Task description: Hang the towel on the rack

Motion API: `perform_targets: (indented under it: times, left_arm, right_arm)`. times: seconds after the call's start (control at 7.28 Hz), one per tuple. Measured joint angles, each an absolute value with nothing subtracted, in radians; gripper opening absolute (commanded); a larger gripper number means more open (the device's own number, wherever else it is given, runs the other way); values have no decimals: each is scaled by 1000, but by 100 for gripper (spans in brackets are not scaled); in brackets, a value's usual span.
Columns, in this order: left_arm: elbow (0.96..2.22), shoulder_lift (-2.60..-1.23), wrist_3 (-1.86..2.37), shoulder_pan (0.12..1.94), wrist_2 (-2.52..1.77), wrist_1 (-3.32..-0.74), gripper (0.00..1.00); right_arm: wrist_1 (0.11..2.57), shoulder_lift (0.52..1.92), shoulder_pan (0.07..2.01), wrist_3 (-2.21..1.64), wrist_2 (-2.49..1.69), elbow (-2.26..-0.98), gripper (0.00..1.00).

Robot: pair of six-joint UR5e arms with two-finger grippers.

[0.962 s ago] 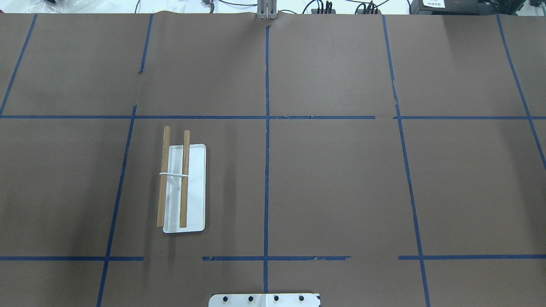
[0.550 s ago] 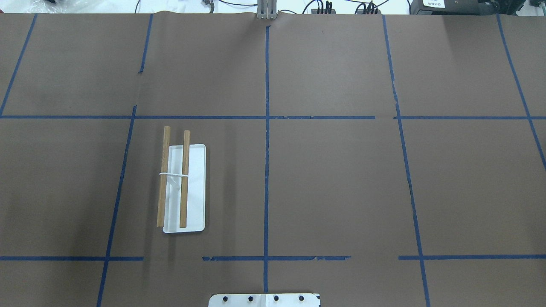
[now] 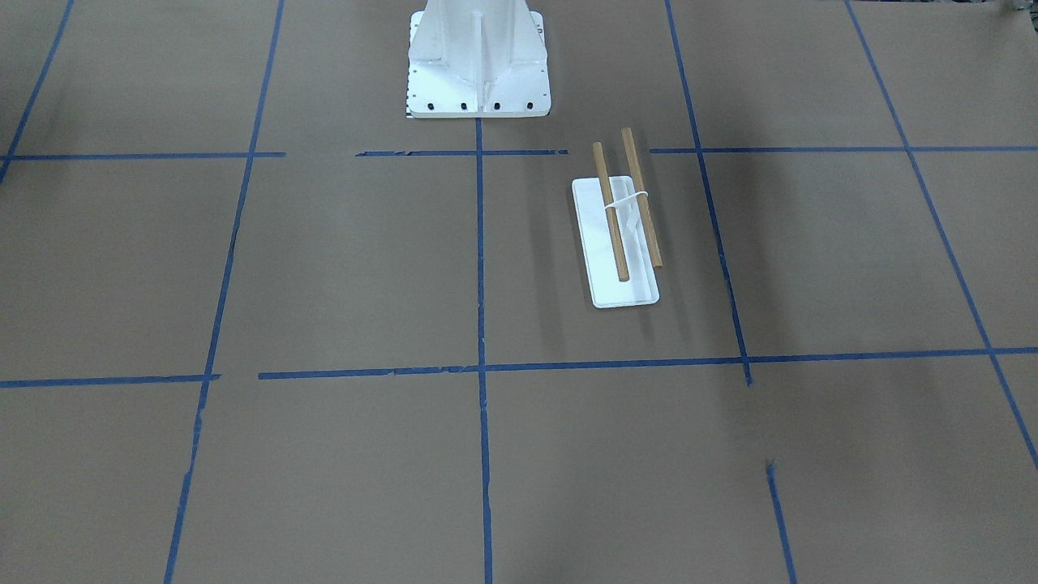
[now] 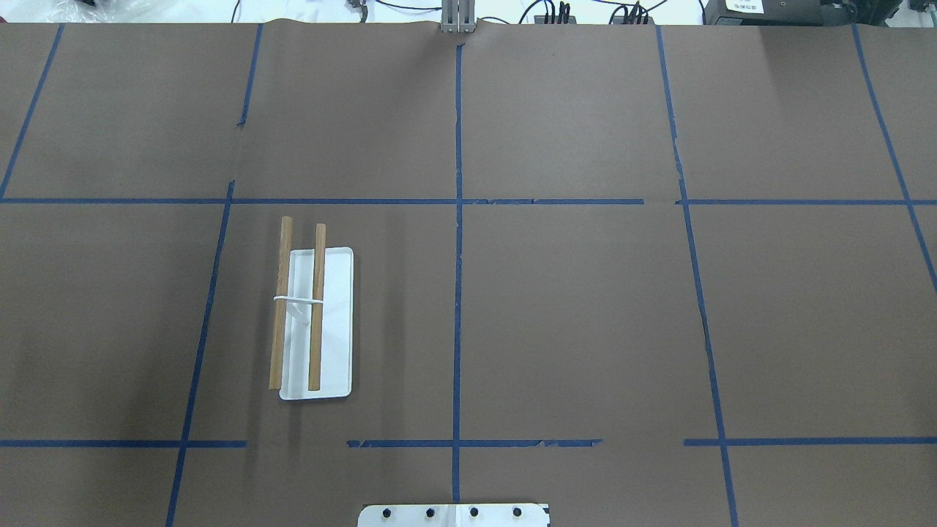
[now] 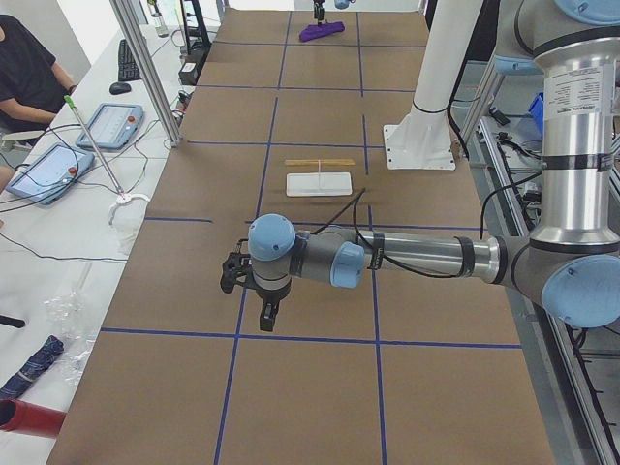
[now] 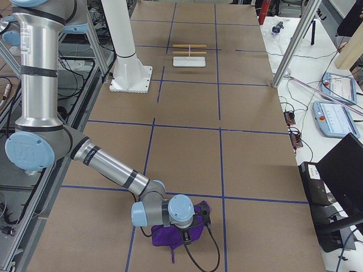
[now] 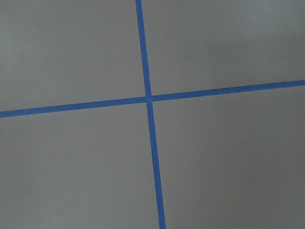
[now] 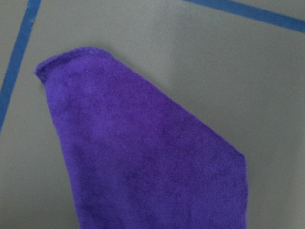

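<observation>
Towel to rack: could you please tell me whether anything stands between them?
Nothing visible does. Between the towel and the rack lies only bare brown table with blue tape lines; the pedestal stands off to one side of that path.

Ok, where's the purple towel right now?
In the exterior right view the purple towel lies at the table's end on the robot's right, under the right claw, far from the rack.

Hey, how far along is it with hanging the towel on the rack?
Nothing is done yet: the rack stands bare. In hand: the right gripper is right at the purple towel, which lies on the table far from the rack; whether it grips cannot be told. To do: lifting, carrying, draping.
</observation>
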State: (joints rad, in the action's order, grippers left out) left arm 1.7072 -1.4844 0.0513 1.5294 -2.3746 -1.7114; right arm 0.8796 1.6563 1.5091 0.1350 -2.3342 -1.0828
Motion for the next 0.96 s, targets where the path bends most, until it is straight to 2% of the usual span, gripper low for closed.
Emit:
perform_targets:
  times: [0.27,0.55,0.69,0.96]
  left_arm:
    - [1708,-1486,51,1529,-2375,-1714,100]
    - [1709,-1488,51,1529,-2375,-1715,100]
    - [1709,-1488,51,1529,-2375,-1715,100]
    - [1709,-1488,51,1529,-2375,-1715,100]
  right_arm:
    - [879,1661,1472,136,-2331,-1067,98]
    - [884,1658,1455,133,-2330,-1065,11]
    - [885,1655,1452,134,-2330,-1066,0]
    - [880,1651,1451,141,-2332,-1076,0]
